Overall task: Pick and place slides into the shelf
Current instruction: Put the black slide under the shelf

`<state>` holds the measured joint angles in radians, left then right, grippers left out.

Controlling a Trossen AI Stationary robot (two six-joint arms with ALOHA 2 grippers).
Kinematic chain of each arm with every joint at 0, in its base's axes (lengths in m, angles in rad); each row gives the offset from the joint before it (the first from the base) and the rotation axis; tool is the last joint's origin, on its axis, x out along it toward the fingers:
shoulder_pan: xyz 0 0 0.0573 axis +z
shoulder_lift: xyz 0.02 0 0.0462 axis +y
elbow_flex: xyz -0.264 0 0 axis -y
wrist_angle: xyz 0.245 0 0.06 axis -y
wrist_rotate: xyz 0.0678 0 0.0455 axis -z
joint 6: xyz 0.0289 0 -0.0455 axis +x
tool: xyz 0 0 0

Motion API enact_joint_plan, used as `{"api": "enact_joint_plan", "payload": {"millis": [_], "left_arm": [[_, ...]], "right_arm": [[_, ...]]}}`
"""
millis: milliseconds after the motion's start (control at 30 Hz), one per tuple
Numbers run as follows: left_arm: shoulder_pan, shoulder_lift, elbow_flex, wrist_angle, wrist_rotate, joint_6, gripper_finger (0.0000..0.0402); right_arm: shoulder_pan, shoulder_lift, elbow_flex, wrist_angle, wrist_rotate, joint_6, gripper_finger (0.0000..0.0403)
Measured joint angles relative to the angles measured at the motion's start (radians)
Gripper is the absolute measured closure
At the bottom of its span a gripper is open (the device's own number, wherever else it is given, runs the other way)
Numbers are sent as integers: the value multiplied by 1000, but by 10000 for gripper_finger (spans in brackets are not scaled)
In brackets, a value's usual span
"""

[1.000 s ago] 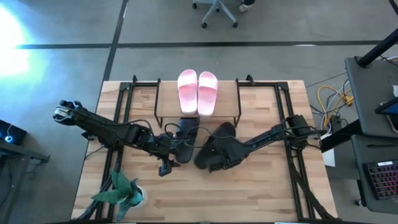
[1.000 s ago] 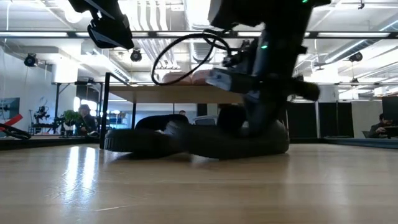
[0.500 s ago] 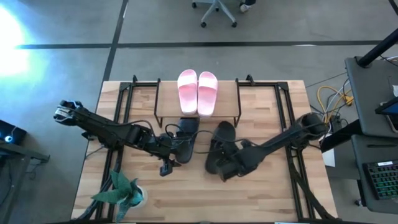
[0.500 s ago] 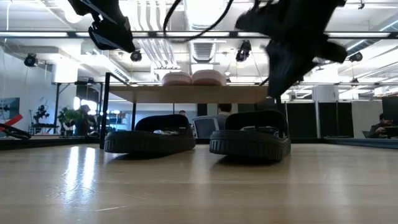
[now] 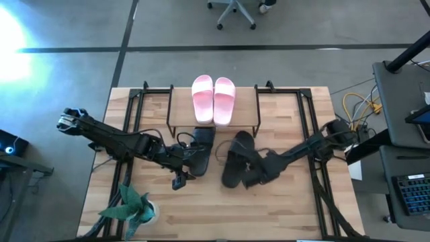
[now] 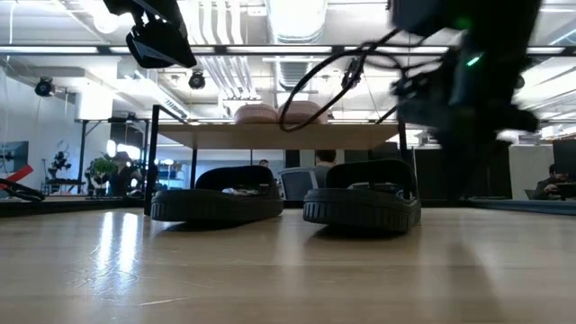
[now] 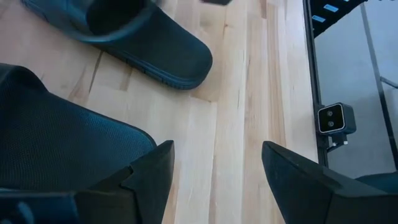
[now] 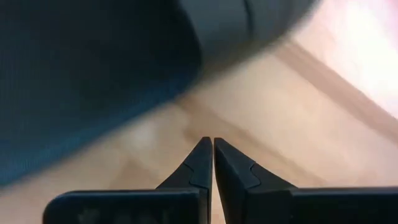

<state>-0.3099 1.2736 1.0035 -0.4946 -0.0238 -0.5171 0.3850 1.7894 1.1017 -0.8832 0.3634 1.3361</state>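
Two light pink slides (image 5: 213, 99) lie side by side on the shelf's top board (image 5: 245, 107). Two dark slides rest sole-down on the table in front of the shelf, the left one (image 5: 200, 151) and the right one (image 5: 236, 158), with a gap between them in the low view (image 6: 216, 202) (image 6: 362, 205). My left gripper (image 7: 214, 168) hangs open over bare wood just near of the left dark slide (image 7: 62, 143). My right gripper (image 8: 212, 152) is shut and hovers over the table beside the right dark slide's near end (image 5: 252, 176).
A green leafy plant (image 5: 131, 205) stands at the near left corner. Black frame rails (image 5: 134, 114) (image 5: 312, 128) run along both sides of the table. A small camera (image 7: 336, 118) sits at the near edge. Bare wood (image 5: 222, 215) lies near of the slides.
The right dark slide's near end has slid toward the table's right edge, away from the left dark slide, which it lay against a second ago. My right gripper, shut throughout, has then drawn off toward the right edge, clear of that slide.
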Motion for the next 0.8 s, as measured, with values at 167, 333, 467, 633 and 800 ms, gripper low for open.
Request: {"api": "enact_joint_plan", "payload": {"millis": [167,333,467,633,800], "left_arm": [[0,0,0,0,2,0,173],[0,0,0,-1,2,0,173],[0,0,0,-1,2,0,173],[0,0,0,-5,2,-1,173],[0,0,1,-20,15,-2,173]], "right_arm": [[-95,1,-25,116,54,-109,394],[-196,1,20,118,157,-209,394],[-260,1,60,163,187,-294,394],[-294,1,103,188,146,-347,394],[-241,-1,112,120,115,-296,394]]}}
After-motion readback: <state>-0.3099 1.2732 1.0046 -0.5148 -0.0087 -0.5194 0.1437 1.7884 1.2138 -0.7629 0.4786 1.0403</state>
